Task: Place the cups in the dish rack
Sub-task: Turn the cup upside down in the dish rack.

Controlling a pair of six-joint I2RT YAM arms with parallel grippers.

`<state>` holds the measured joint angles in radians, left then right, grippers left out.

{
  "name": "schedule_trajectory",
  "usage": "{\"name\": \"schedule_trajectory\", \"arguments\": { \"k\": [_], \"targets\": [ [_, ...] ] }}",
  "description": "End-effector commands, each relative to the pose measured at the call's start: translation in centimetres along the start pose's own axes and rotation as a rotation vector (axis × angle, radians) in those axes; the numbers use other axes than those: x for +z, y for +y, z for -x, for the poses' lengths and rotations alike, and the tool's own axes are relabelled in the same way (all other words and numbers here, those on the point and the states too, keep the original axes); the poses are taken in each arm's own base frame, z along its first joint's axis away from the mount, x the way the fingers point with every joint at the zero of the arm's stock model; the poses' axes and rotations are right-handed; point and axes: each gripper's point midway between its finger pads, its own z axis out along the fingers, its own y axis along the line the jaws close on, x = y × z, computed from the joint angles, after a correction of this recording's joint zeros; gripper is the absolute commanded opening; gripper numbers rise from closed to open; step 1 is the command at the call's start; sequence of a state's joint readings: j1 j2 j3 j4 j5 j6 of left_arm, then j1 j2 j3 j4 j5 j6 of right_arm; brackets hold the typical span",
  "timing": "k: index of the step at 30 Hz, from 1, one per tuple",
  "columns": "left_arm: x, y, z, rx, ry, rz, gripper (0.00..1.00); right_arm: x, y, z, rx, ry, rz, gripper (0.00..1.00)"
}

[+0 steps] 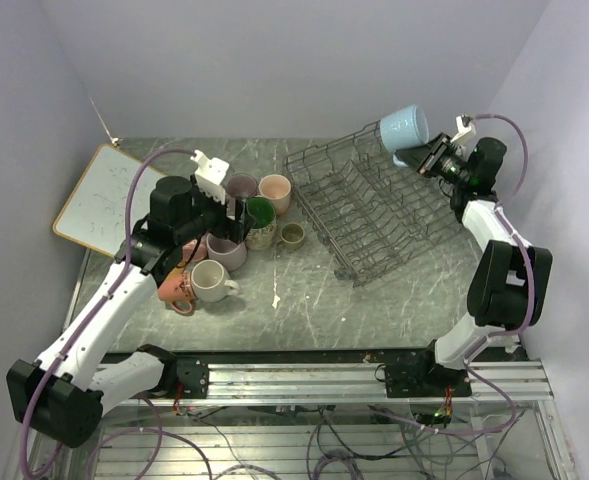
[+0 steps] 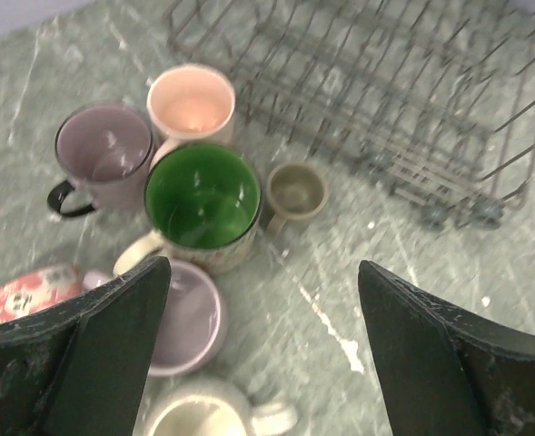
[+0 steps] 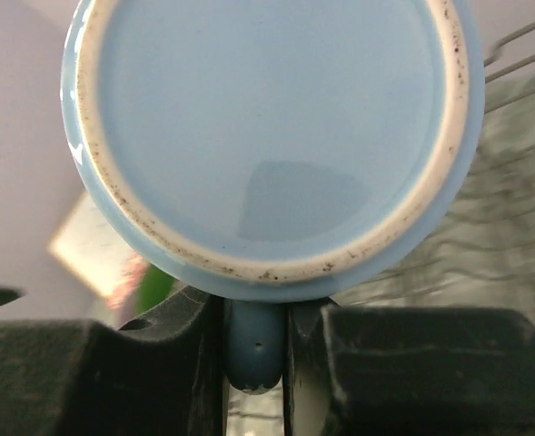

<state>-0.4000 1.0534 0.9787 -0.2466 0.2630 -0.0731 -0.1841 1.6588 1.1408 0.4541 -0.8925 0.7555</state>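
Above the far right corner of the dish rack point(image 1: 374, 215), the right gripper point(image 1: 429, 160) is clamped on the handle of a blue mug point(image 1: 404, 127), held aloft and tipped sideways. Over the table point(image 1: 324, 300), the left gripper point(image 2: 265, 265) hangs spread wide and empty above a green-lined mug point(image 2: 203, 195) among several others. No mug sits in the rack yet, so nearly all the loading seems left to do.

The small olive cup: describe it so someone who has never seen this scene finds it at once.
Start at the grey wire dish rack on the right side of the top view; a group of mugs stands to its left. On the group's rack-side edge, beside the green-lined mug, sits the olive cup: much smaller than the others and the only dull olive-brown one.
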Motion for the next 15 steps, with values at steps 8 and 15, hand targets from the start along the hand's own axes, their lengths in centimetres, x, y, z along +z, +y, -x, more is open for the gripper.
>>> {"name": "schedule_trajectory", "arguments": {
  "k": [8,15],
  "targets": [
    [-2.2,2.5,-2.0,0.072,0.059,0.144,0.91,2.1,-11.3,6.8,-0.544,-0.069,-0.363,0.0],
    [-2.4,2.8,-1.9,0.083,0.06,0.161,0.91,3.1,-16.3,7.3,-0.651,-0.01,-0.467,0.0]
  ]
}}
